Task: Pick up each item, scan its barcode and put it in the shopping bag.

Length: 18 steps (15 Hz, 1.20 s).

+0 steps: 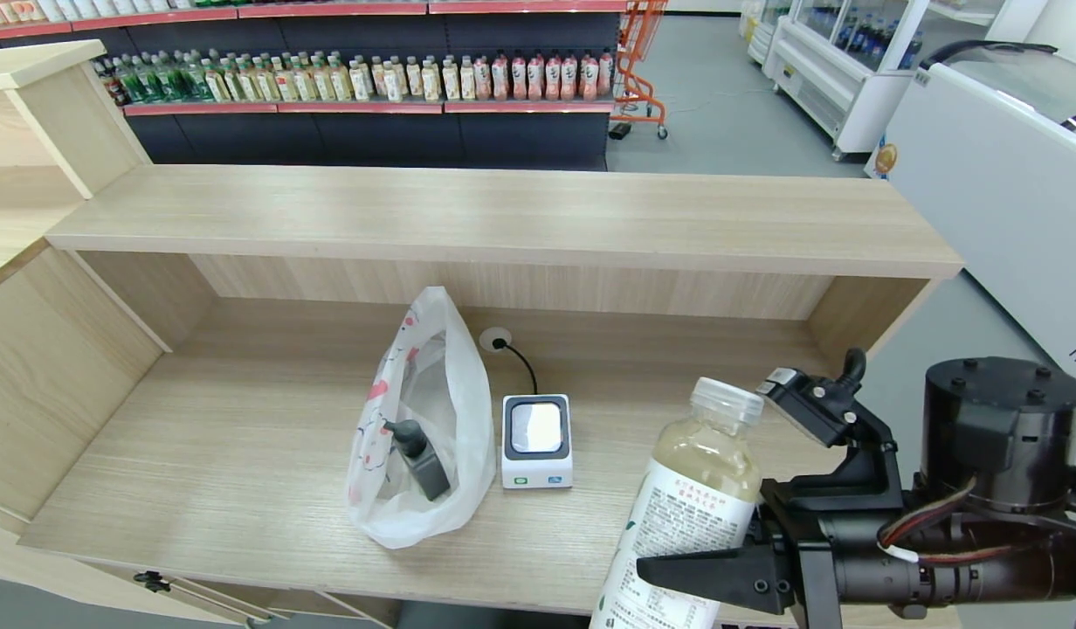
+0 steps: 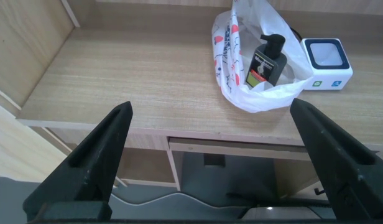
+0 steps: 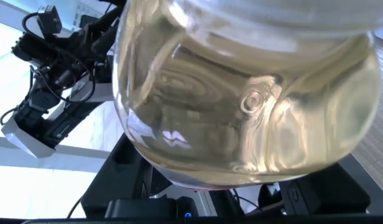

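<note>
A pale wooden checkout counter (image 1: pixel 241 454) sits in a shop, with shelves of drinks (image 1: pixel 372 79) across the aisle behind it. The item in hand is a bottle (image 1: pixel 691 507) of cloudy pale drink with a white cap and a printed label. It is held nearly upright, leaning a little, above the counter's near edge on the robot's right. The right gripper (image 1: pixel 721 546) is clamped around its middle, one dark finger lying across the label. Seen from the right wrist, the bottle's (image 3: pixel 241 106) rounded shoulder fills the view, and the whole weight is probably on that grip. A mid-body hold like this leaves most of the label bare, which suits a scan. The scanner (image 1: pixel 536 439) stands to the bottle's left, window facing up, so the barcode would likely have to be turned down toward it. Just beside the scanner, the shopping bag (image 1: pixel 455 384) stands open-mouthed with a dark pump bottle (image 1: pixel 420 459) already inside. The left gripper (image 2: pixel 210 107) hangs before the counter's front edge, jaws wide apart and holding nothing.
</note>
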Tool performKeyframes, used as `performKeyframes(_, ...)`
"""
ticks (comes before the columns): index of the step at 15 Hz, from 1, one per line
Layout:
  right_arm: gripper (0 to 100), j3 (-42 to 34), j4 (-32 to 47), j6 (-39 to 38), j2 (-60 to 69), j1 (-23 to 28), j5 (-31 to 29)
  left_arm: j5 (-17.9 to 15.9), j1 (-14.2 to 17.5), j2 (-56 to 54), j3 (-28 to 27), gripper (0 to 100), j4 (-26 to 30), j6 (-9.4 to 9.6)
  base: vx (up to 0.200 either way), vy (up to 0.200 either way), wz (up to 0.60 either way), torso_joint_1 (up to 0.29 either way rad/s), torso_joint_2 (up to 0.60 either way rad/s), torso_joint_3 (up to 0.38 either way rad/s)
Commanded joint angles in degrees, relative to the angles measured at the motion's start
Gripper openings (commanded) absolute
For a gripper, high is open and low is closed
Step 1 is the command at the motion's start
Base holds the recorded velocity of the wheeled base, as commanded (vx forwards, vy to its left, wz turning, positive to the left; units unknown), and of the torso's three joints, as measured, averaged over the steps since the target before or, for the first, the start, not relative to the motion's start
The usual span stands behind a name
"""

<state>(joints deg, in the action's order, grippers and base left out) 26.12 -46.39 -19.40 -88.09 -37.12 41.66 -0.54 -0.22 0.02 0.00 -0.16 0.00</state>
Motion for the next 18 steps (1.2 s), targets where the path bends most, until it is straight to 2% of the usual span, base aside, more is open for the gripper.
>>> performKeyframes(1,0,0.07,-0.02,0.06,-0.33,-0.06,0.00,0.01,0.04,-0.02,0.00,100,-0.02,0.00,0.000,0.000,0.00,0.000,0.00,0.000)
performKeyframes(10,0,0.24,-0.02,0.24,0.37,0.03,-0.17,0.01,0.04,-0.02,0.00,100,-0.02,0.00,0.000,0.000,0.00,0.000,0.00,0.000)
performKeyframes(11,0,-0.46,0.24,2.26,0.73,0.03,-0.61,0.01,0.04,-0.02,0.00,100,-0.02,0.00,0.000,0.000,0.00,0.000,0.00,0.000)
performKeyframes(12,0,-1.43,0.51,12.72,0.73,1.35,-0.96,0.01,0.04,-0.02,0.00,100,-0.02,0.00,0.000,0.000,0.00,0.000,0.00,0.000)
performKeyframes(14,0,-2.13,0.51,36.71,0.46,7.41,-2.54,0.01,0.04,-0.02,0.00,100,-0.02,0.00,0.000,0.000,0.00,0.000,0.00,0.000)
performKeyframes(15,0,-0.99,-0.02,46.20,0.11,10.75,-3.51,0.01,0.04,-0.02,0.00,100,-0.02,0.00,0.000,0.000,0.00,0.000,0.00,0.000)
performKeyframes(17,0,2.97,-0.02,54.99,0.46,13.21,-6.06,0.01,0.04,-0.02,0.00,100,-0.02,0.00,0.000,0.000,0.00,0.000,0.00,0.000)
performKeyframes(18,0,5.52,-0.02,57.45,0.29,13.04,-9.75,0.01,0.04,-0.02,0.00,100,-0.02,0.00,0.000,0.000,0.00,0.000,0.00,0.000)
